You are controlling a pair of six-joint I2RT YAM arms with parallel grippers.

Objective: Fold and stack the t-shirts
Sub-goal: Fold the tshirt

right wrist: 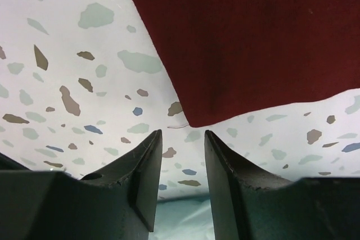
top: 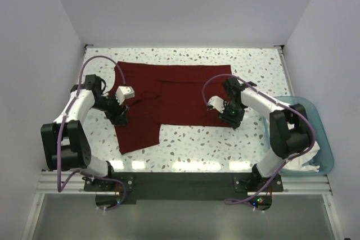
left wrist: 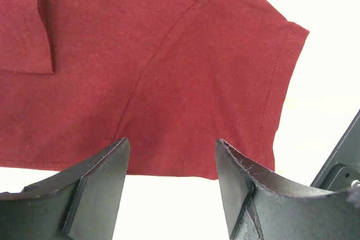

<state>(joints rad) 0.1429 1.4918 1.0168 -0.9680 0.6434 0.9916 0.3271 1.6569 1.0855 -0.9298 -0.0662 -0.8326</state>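
A: Folding the maroon t-shirt [top: 169, 91] is in hand. From above it lies partly folded across the counter's [top: 197, 139] far half, with the white t-shirt [top: 306, 158] waiting in the tub [top: 326, 139] at the right edge.
B: Left wrist?
A: Left claw [left wrist: 171, 144] apart, empty, at the sleeve [left wrist: 247, 71].
B: Right wrist?
A: Right claw [right wrist: 183, 133] narrowly apart, empty, beside a hem corner [right wrist: 197, 116] — next, I'd judge, pinch both spots. No writing readable.

Bright, even light; the table [left wrist: 326, 37] glares pure white in the left wrist view (speckles lost).
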